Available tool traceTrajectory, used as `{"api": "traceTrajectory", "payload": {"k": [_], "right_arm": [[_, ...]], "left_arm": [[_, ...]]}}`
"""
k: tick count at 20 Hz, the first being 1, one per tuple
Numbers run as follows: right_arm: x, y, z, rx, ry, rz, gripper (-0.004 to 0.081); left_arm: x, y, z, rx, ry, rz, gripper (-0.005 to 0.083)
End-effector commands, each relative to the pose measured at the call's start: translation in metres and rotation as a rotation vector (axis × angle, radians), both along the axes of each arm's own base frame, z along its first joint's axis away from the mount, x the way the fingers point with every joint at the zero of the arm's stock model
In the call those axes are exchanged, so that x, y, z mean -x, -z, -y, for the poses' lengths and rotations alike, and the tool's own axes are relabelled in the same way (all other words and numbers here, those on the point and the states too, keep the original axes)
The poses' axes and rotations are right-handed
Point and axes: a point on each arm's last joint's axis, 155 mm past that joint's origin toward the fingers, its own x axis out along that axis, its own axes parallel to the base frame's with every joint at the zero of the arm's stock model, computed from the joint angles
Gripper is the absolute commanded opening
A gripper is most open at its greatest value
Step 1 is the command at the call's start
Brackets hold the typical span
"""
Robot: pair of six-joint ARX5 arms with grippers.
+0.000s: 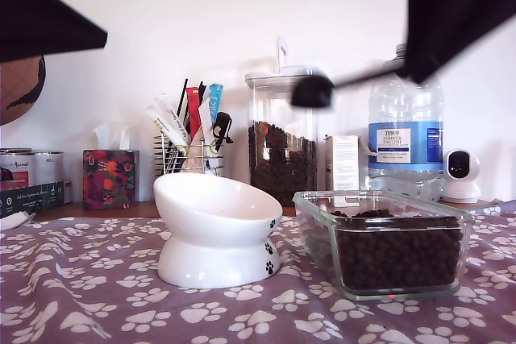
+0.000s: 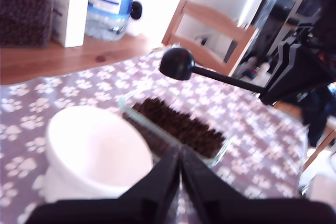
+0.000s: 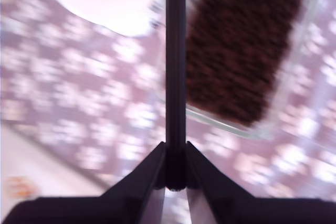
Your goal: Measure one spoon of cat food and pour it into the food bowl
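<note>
Black plastic against a white wall: the spoon (image 1: 313, 91) hangs in the air above the clear glass dish (image 1: 385, 241) of cat food (image 1: 397, 257), its handle clamped in the second claw (image 3: 175, 179), whose jaws stand narrow around it. The first claw (image 2: 180, 162), jaws pressed together on nothing, hovers over the white food bowl (image 1: 216, 230), which sits at about 9 o'clock of the dish in the exterior view.

Whether the cup carries kibble cannot be told. Judging from the blur in both wrist views, a fast swing could fling pellets across the cloth, and a descent off line could knock the spoon against the dish's rim or the bowl's slanted lip.

A mauve paw-print tablecloth (image 1: 89, 296) covers the table. Behind stand a tall kibble jar (image 1: 282, 134), a water bottle (image 1: 405, 138), a tissue box (image 1: 109, 176) and a small white camera (image 1: 461, 175); a wooden chair (image 2: 210, 30) shows in the first wrist view.
</note>
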Motion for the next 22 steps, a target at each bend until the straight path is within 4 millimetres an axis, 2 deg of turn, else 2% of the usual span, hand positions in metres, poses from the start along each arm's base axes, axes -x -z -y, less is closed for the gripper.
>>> {"api": "traceTrajectory", "payload": {"k": [1, 5, 8, 12, 14, 18, 22], "right_arm": [[0.004, -0.025, -0.024, -0.149, -0.058, 0.023, -0.0011], [0.013, -0.067, -0.067, -0.407, -0.223, 0.057, -0.0011], [0.025, -0.100, -0.088, -0.574, -0.361, 0.091, -0.0011], [0.037, -0.127, -0.096, -0.714, -0.513, 0.130, -0.0011], [0.042, -0.130, -0.099, -0.748, -0.569, 0.123, -0.0011], [0.039, -0.120, -0.109, -0.763, -0.609, 0.095, -0.0011], [0.036, -0.119, -0.116, -0.781, -0.632, 0.103, -0.0011]], "left_arm": [[-0.001, -0.014, 0.004, 0.062, 0.013, 0.001, 0.0017], [0.005, -0.039, 0.018, 0.211, 0.114, -0.041, 0.0193], [0.007, -0.067, 0.023, 0.334, 0.177, -0.034, 0.0204], [0.012, -0.107, 0.020, 0.497, 0.231, 0.015, 0.0223], [0.012, -0.121, 0.019, 0.549, 0.248, 0.034, 0.0255], [0.015, -0.149, 0.027, 0.590, 0.310, 0.086, 0.0255], [0.017, -0.160, 0.041, 0.591, 0.363, 0.090, 0.0255]]}}
